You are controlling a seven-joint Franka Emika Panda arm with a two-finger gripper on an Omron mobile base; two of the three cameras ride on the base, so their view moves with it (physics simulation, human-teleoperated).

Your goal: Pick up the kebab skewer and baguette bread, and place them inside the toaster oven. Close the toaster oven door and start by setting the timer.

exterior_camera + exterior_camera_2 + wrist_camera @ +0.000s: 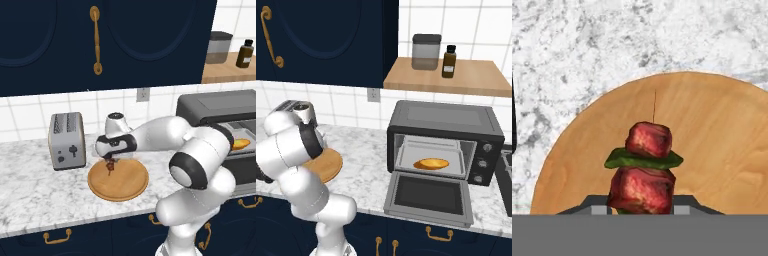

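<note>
Two red meat chunks with a green slice between them sit right at my fingertips: the kebab skewer [643, 167], which my pincer [110, 162] has closed narrowly around, directly over the round wooden board [127, 182]. Well off to my right stands the toaster oven [446, 142], its door [430, 198] folded down flat, and the baguette bread [431, 163] lies inside on the tray. Beside me on the left stands a silver toaster [67, 140].

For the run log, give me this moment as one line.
hand: shut on kebab skewer | over round board | baguette bread in toaster oven | door open
</note>
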